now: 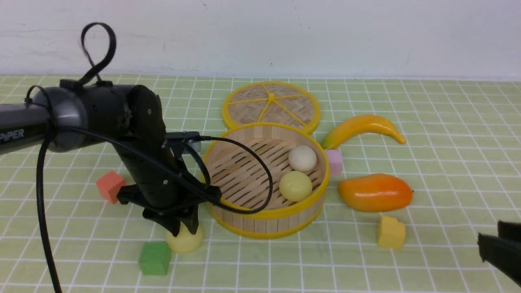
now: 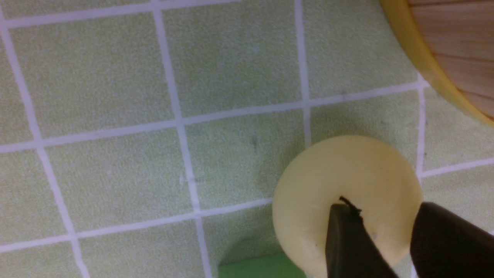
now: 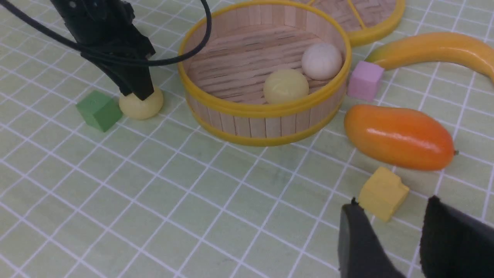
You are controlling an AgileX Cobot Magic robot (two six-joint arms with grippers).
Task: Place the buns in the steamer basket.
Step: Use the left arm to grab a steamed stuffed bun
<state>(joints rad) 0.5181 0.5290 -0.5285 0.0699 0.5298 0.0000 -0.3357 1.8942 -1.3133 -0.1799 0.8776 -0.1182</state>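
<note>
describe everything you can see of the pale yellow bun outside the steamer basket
The bun is a smooth, matte, pale yellow ball with no markings; it looks like soft foam. It rests on the green gridded mat, near the steamer basket on the robot's left but clear of its wall. A green cube sits right beside it; contact is unclear. The left pincer is down over its top with jaws parted; whether they grip it cannot be told.
</note>
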